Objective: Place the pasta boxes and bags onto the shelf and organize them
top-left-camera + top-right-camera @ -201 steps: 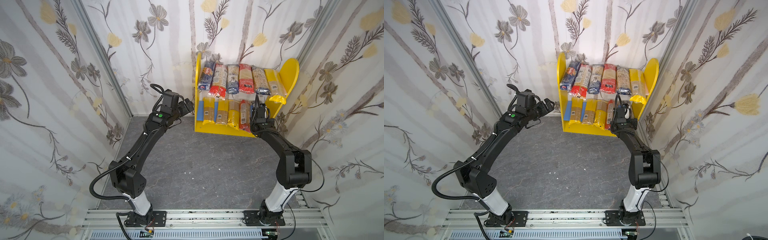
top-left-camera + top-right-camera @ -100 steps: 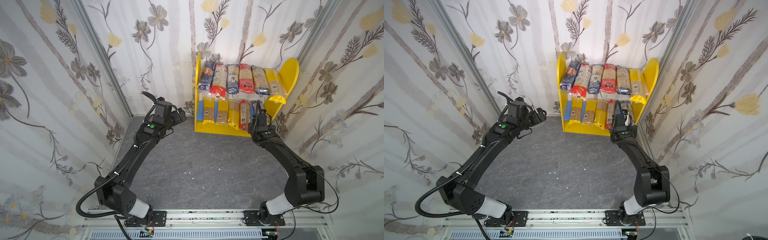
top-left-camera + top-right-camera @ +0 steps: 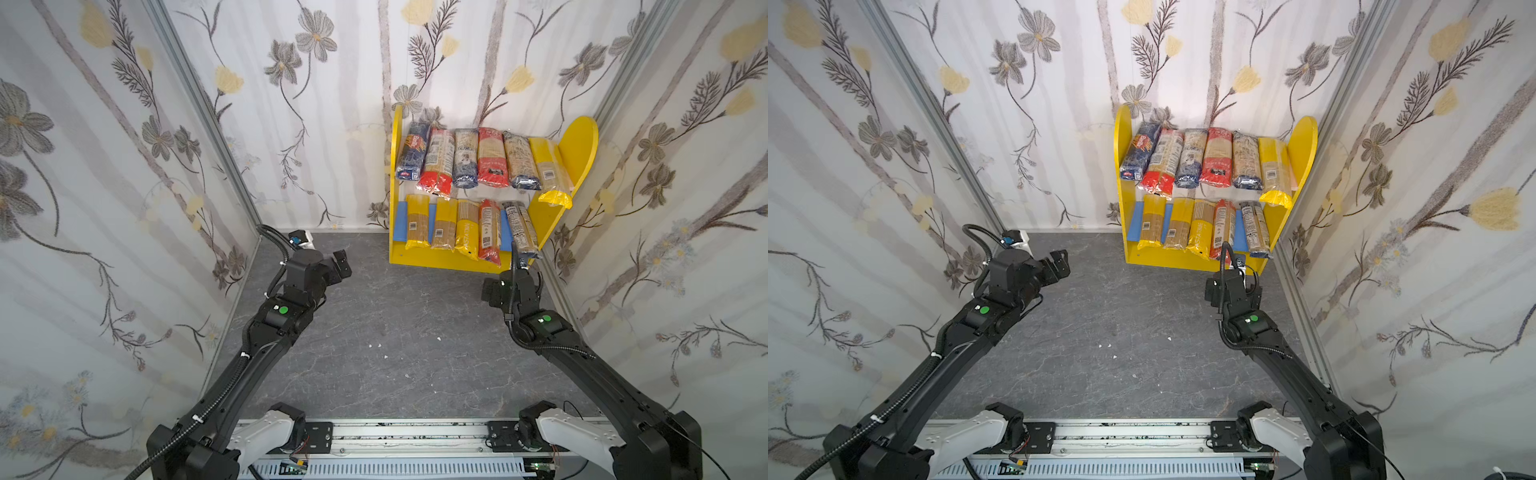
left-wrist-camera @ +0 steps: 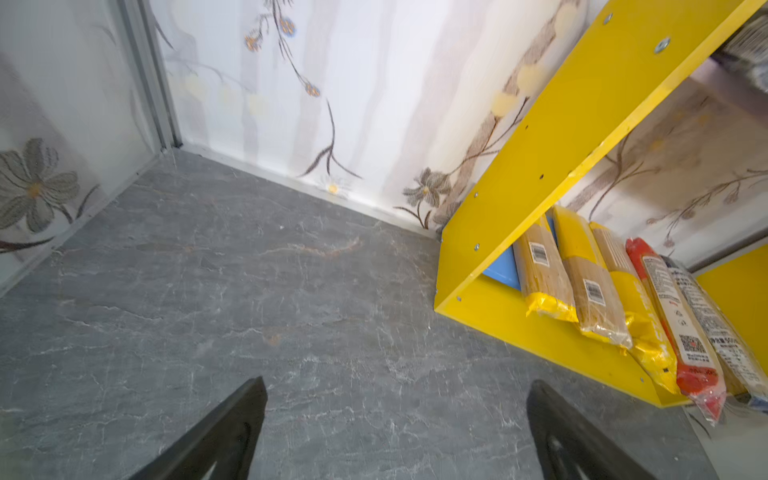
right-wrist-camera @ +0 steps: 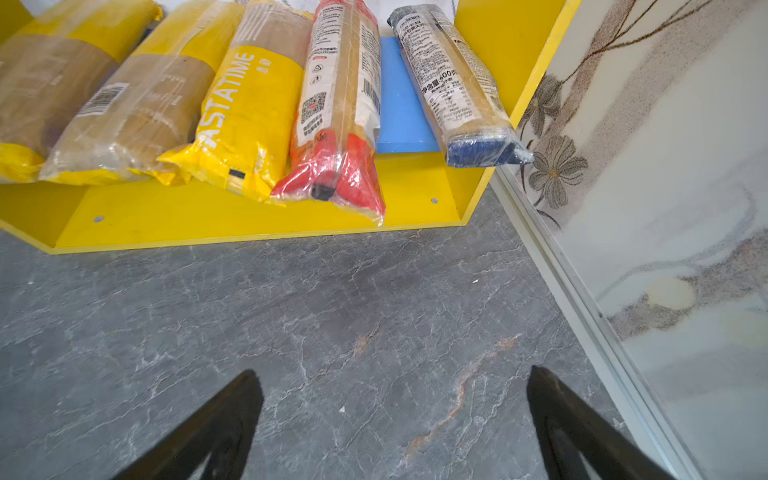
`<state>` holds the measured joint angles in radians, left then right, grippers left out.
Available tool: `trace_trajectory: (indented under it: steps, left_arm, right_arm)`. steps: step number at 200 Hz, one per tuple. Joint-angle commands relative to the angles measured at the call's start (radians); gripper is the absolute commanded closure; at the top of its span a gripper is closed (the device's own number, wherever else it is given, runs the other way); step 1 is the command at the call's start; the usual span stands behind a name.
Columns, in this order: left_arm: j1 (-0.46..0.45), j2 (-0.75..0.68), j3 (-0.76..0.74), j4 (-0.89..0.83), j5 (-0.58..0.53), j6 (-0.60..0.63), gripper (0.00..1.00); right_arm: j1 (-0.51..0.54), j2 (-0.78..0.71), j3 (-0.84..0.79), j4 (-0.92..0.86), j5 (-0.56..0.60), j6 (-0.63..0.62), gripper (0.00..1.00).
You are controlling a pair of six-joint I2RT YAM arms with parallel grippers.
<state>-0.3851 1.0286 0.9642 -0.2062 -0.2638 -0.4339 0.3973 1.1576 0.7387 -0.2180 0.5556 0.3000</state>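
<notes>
Floral-papered walls (image 3: 124,187) box in a grey marbled floor (image 3: 395,316) dotted with white specks (image 3: 376,345). At nine o'clock the left gripper (image 4: 395,380) hangs spread wide, holding nothing. At one o'clock stands the shelf (image 3: 584,141), with pasta packets (image 3: 490,160) in rows on both tiers. At three o'clock the right gripper (image 5: 395,372) gapes, empty. The packets cover most of the upper tier. In both top views the right gripper is hard to make out against its own wrist.
</notes>
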Motion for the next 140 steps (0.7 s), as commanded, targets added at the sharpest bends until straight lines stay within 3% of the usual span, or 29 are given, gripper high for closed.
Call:
trace_trajectory:
  steps: [1, 31, 66, 108, 140]
  left_arm:
    - [0.000, -0.062, -0.074, 0.120, -0.090, 0.063, 0.00]
    - [0.000, -0.130, -0.205, 0.161, -0.139, 0.100, 0.00]
    - [0.002, -0.152, -0.351, 0.250, -0.120, 0.139, 0.00]
    - [0.008, -0.195, -0.545, 0.515, -0.224, 0.219, 0.00]
    - [0.084, -0.180, -0.647, 0.692, -0.160, 0.255, 0.00]
  right_arm:
    - [0.002, -0.112, -0.119, 0.137, 0.014, 0.031, 0.00]
    - [0.005, -0.248, -0.244, 0.214, -0.013, -0.049, 0.00]
    - [-0.001, -0.283, -0.331, 0.256, 0.003, -0.061, 0.00]
    - [-0.027, -0.387, -0.473, 0.463, -0.029, -0.102, 0.00]
    - [-0.115, -0.407, -0.502, 0.516, -0.091, -0.104, 0.00]
